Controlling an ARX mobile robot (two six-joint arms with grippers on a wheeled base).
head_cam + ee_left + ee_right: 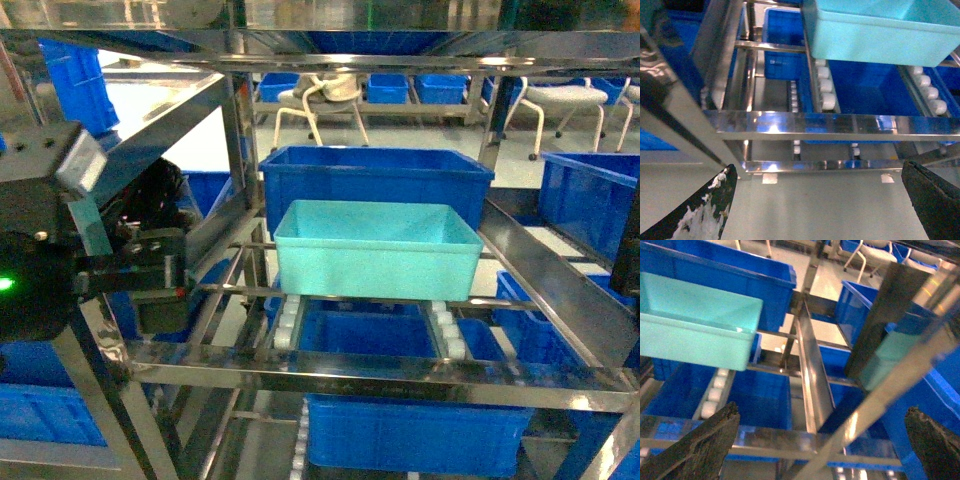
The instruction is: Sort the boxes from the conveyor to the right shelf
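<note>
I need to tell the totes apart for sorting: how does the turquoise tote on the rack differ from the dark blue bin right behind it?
The turquoise tote is pale green-blue; the dark blue bin is deep blue. The tote looks smaller and shallower, the bin wider and taller. The tote sits at the front on the white rollers; the bin stands behind it, further up the rack. Both are open-topped rectangular plastic containers, and neither is held by a gripper.
</note>
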